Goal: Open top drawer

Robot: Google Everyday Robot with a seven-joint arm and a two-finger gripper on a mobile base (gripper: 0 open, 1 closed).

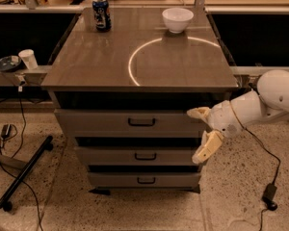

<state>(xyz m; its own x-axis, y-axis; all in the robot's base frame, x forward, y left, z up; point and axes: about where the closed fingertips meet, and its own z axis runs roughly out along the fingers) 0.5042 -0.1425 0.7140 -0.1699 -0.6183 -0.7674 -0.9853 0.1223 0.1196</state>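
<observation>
top drawer point(101, 122): right end hidden by gripper point(203, 131)
arm point(274, 97): cut off at right edge
can point(101, 13): label too blurred

There's the worktop point(91, 61), brown and glossy, topping the drawer cabinet point(101, 124). At its far left a dark blue can point(101, 14) stands upright, probably a soft drink. At the far edge, right of centre, sits a white bowl point(177, 19), well apart from the can. A bright ring of light point(133, 66) curves across the surface. The tool point(203, 130) hangs below the near right corner, fingers spread.
</observation>
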